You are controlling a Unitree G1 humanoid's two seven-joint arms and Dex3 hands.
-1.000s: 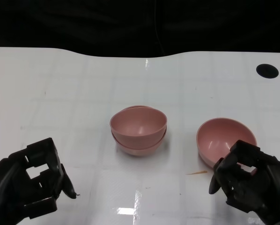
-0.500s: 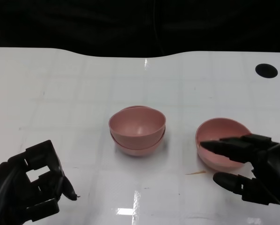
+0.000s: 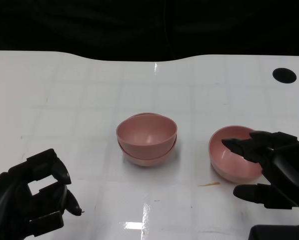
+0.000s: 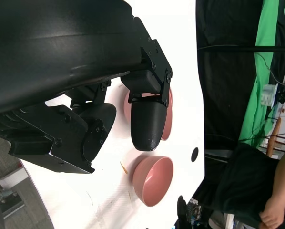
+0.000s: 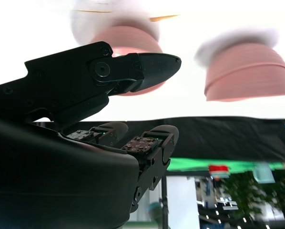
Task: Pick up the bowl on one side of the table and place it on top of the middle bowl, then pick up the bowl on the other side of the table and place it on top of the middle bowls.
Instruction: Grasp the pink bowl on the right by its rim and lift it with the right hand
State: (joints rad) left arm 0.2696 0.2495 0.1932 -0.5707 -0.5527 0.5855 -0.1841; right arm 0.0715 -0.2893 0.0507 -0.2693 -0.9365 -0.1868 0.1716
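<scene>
Two pink bowls sit nested as a stack (image 3: 146, 137) at the table's middle. A single pink bowl (image 3: 229, 156) stands upright to its right. My right hand (image 3: 269, 167) is beside that bowl, fingers spread: the upper fingers reach over its near-right rim, the thumb lies low at its near side. Nothing is held in it. My left hand (image 3: 29, 197) hovers at the lower left with fingers curled in on nothing, far from the bowls. The right wrist view shows the single bowl (image 5: 126, 40) just past the fingertips and the stack (image 5: 249, 71) beyond.
A thin tan sliver (image 3: 209, 184) lies on the white table (image 3: 89, 100) just before the single bowl. A black round hole (image 3: 284, 75) marks the far right. The left wrist view shows a person's hand (image 4: 275, 211) beyond the table's far edge.
My right hand has uncurled and spread its fingers, reaching forward to the single bowl's rim. The left hand and all bowls stay where they were.
</scene>
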